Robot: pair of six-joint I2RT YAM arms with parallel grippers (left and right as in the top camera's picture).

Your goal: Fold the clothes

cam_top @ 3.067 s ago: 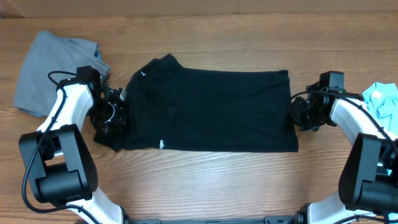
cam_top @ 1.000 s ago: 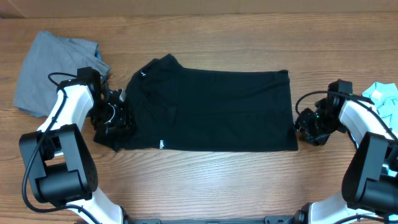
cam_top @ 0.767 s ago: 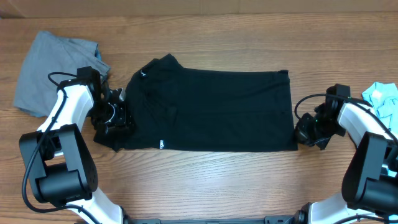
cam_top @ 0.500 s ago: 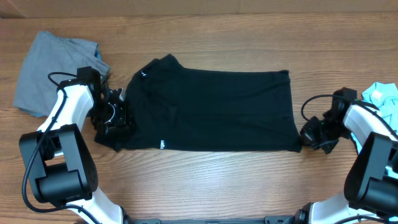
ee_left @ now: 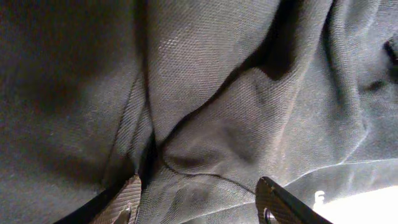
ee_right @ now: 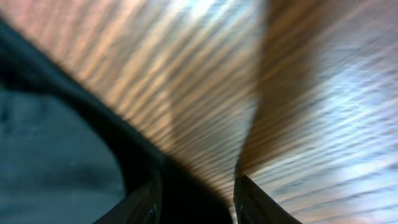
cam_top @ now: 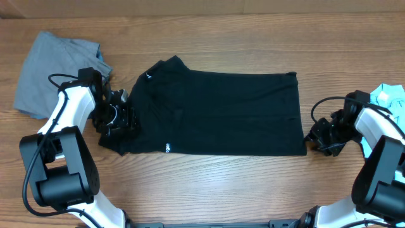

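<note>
The black shirt (cam_top: 215, 114) lies flat across the middle of the table, folded into a long band. My left gripper (cam_top: 122, 118) sits on its bunched left end. In the left wrist view the left gripper (ee_left: 202, 202) stands open, its fingers (ee_left: 127, 202) wide apart over wrinkled black cloth (ee_left: 211, 106). My right gripper (cam_top: 314, 137) is at the shirt's lower right corner. The blurred right wrist view shows that gripper (ee_right: 199, 199) with its fingers apart, the shirt's dark edge (ee_right: 81, 155) running in between them over the wood.
A grey garment (cam_top: 47, 69) lies crumpled at the back left, just behind the left arm. A light-blue garment (cam_top: 389, 101) shows at the right edge behind the right arm. Bare wooden table (cam_top: 221, 183) runs along the front.
My right gripper has slid forward and right along the shirt's right edge to its lower corner, and the shirt has shifted slightly right. The left arm has stayed put.
</note>
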